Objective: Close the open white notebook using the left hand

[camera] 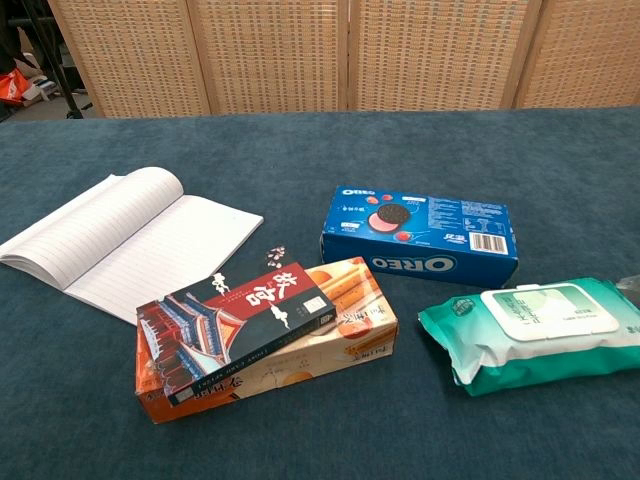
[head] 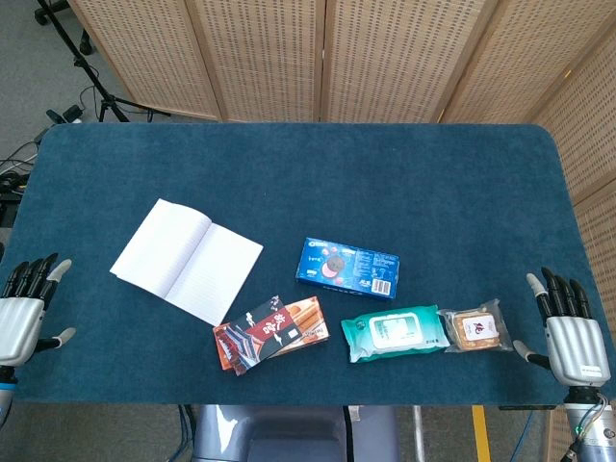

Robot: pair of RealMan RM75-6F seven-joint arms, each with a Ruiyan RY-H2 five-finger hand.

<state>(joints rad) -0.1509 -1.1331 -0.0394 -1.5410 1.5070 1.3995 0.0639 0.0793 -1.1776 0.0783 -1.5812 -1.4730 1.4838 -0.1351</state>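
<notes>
The white notebook (head: 186, 260) lies open on the blue table, left of centre, its lined pages facing up; the chest view shows the notebook (camera: 125, 240) with its far page arched. My left hand (head: 24, 310) hovers at the table's left front edge, fingers spread and holding nothing, well to the left of the notebook. At the right front edge my right hand (head: 569, 332) is likewise spread and empty. Neither hand appears in the chest view.
A red and orange snack box (head: 270, 333) lies just in front of the notebook's near corner. A blue Oreo box (head: 347, 267), a green wet-wipes pack (head: 395, 332) and a wrapped cookie packet (head: 474, 327) lie to the right. Wicker screens (head: 327, 58) stand behind the table.
</notes>
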